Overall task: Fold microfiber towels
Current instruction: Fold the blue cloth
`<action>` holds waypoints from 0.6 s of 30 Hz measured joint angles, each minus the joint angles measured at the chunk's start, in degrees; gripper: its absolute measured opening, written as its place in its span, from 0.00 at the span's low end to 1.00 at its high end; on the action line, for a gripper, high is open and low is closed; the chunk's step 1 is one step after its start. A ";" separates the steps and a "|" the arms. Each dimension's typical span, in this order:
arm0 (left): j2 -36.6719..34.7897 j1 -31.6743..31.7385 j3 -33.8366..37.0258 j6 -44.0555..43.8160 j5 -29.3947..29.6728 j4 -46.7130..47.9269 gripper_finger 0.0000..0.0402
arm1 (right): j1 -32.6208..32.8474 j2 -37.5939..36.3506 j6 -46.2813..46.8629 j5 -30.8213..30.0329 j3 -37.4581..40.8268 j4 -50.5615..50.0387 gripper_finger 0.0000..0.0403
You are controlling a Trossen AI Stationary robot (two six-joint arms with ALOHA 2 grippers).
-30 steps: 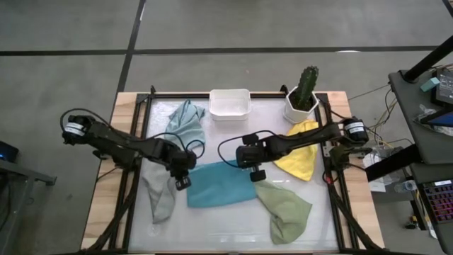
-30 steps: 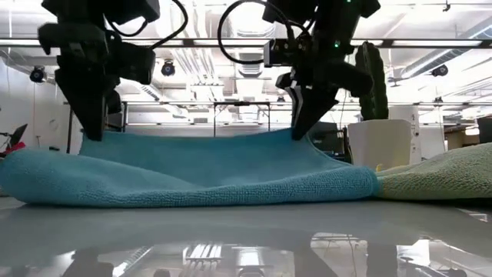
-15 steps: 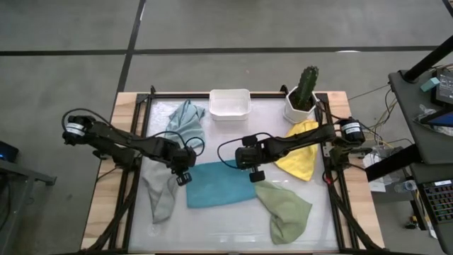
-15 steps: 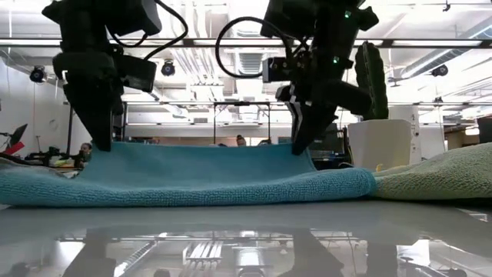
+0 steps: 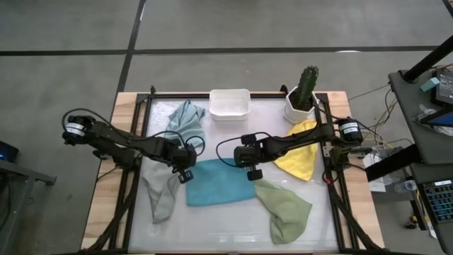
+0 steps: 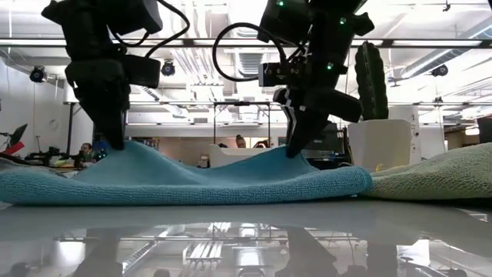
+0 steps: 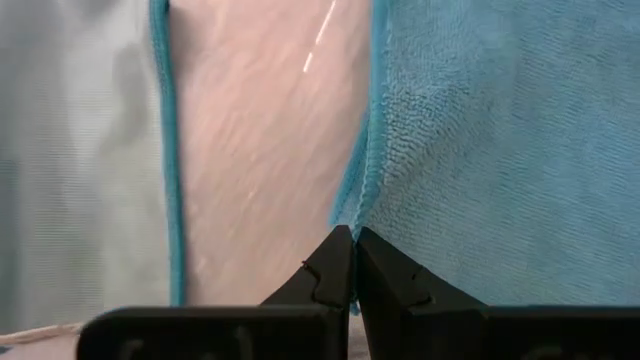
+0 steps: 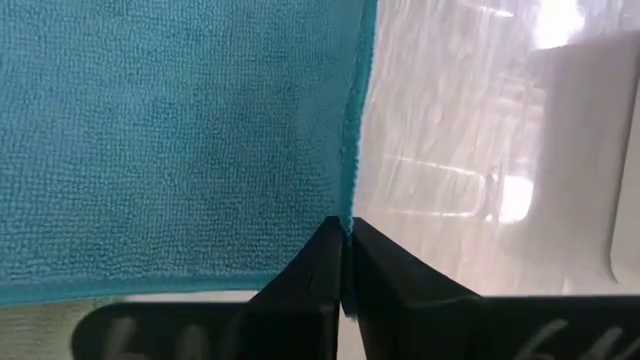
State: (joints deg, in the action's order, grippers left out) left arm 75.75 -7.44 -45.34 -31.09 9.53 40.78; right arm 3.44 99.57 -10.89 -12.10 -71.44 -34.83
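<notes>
The bright blue towel (image 5: 221,184) lies spread in the middle of the table, its far edge raised at both ends. My left gripper (image 5: 185,175) is shut at its far left corner and my right gripper (image 5: 253,172) at its far right corner. In the low view the left gripper (image 6: 115,145) and the right gripper (image 6: 296,151) each hold up a peak of the towel (image 6: 192,181). The grey towel (image 5: 160,197), the pale blue-grey towel (image 5: 185,119), the yellow towel (image 5: 297,157) and the sage green towel (image 5: 284,209) lie loose around it. My left gripper pinches the blue towel's left hem (image 7: 362,205) at the far corner between its two fingers, slanting down from above. That corner is lifted a little; the rest lies on the table. My right gripper pinches the towel's right hem (image 8: 349,195) at the far corner, also slanting down from above. The corner is raised, and the far edge (image 6: 201,163) sags slack between the two grippers.
A white tub (image 5: 230,103) stands at the far edge and a potted cactus (image 5: 303,95) at the far right. The green towel (image 6: 438,181) lies right beside the blue one's right end, the grey one close to its left end.
Both grippers have sunk toward the table with the blue towel's far corners, still shut. The held far edge, drawn nearly straight a second ago, now sits lower and dips in the middle. The left gripper has tipped and gone slightly toward the far edge.
</notes>
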 joint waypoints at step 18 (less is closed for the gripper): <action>-0.41 -0.49 -1.16 0.29 2.85 -0.25 0.31 | -0.57 -1.91 3.86 0.72 -1.05 -1.99 0.29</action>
State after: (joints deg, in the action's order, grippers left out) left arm 75.34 -7.93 -46.50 -30.80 12.38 40.52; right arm 2.88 97.66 -7.03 -11.38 -72.49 -36.82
